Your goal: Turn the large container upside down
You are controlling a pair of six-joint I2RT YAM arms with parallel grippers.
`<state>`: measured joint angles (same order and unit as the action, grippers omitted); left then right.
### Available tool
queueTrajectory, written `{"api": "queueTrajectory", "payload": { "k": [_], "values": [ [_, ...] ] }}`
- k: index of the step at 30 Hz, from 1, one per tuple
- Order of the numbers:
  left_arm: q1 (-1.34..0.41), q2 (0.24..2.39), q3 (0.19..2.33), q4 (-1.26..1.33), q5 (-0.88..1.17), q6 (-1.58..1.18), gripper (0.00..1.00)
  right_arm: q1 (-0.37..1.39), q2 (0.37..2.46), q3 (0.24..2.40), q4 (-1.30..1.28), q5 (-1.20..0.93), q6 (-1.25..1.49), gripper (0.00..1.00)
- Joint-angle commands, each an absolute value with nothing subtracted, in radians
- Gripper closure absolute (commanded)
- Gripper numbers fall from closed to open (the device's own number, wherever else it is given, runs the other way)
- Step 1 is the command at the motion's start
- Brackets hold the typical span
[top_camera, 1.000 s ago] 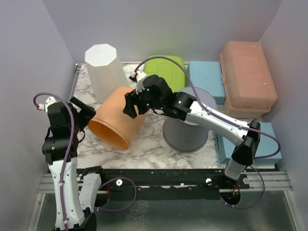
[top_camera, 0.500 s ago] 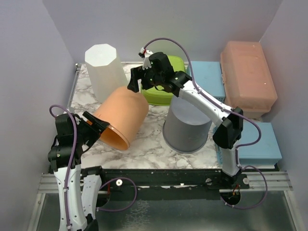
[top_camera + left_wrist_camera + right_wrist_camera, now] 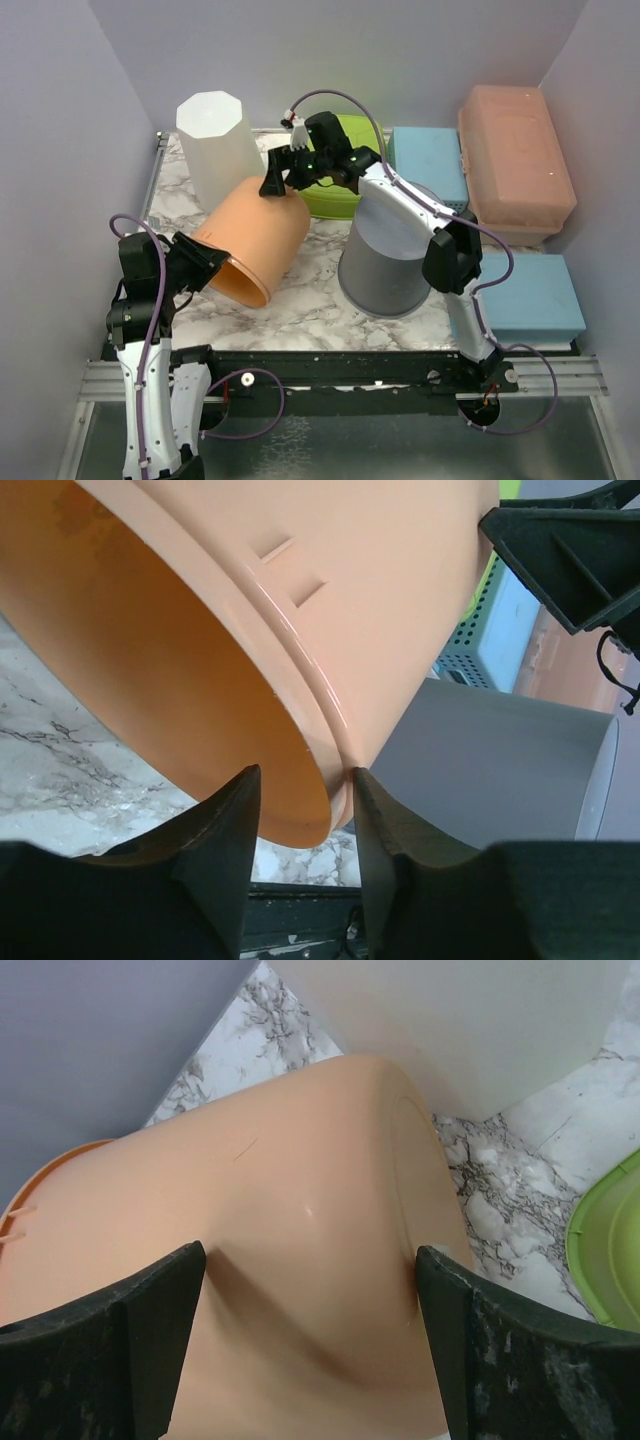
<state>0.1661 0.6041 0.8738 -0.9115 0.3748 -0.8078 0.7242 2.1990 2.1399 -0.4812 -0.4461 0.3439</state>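
Left wrist view: left gripper [image 3: 303, 785] closing around tilted orange container [image 3: 380, 600] rim; right gripper [image 3: 308, 1255] spread wide above base

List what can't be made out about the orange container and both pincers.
- Left wrist view: whether the left pincer clamps the rim of the orange container; its fingers cover the contact.
- Top view: the container's base, turned away and partly behind the right pincer.
- Right wrist view: the container's open end, cut off by the left edge.
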Motion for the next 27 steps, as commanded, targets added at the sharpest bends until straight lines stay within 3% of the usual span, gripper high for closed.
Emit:
{"api": "queueTrajectory", "payload": {
  "k": [1,8,18,24,27],
  "values": [
    [0.164,0.614,0.863,-0.953,0.329,-0.779,0.59,0.730,2.140,2.091,-0.469,-0.592,0.370,0.13],
    [0.164,0.628,0.908,-0.963,0.336,-0.764,0.61,0.732,1.949,1.893,-0.331,-0.676,0.452,0.18],
    [0.163,0.629,0.892,-0.950,0.363,-0.767,0.68,0.765,1.859,1.825,-0.341,-0.708,0.468,0.19],
    [0.164,0.630,0.917,-0.968,0.342,-0.752,0.71,0.764,1.923,1.931,-0.526,-0.267,0.392,0.11],
    [0.162,0.634,0.921,-0.983,0.322,-0.738,0.71,0.741,2.002,2.024,-0.596,-0.245,0.371,0.08]
  ]
}}
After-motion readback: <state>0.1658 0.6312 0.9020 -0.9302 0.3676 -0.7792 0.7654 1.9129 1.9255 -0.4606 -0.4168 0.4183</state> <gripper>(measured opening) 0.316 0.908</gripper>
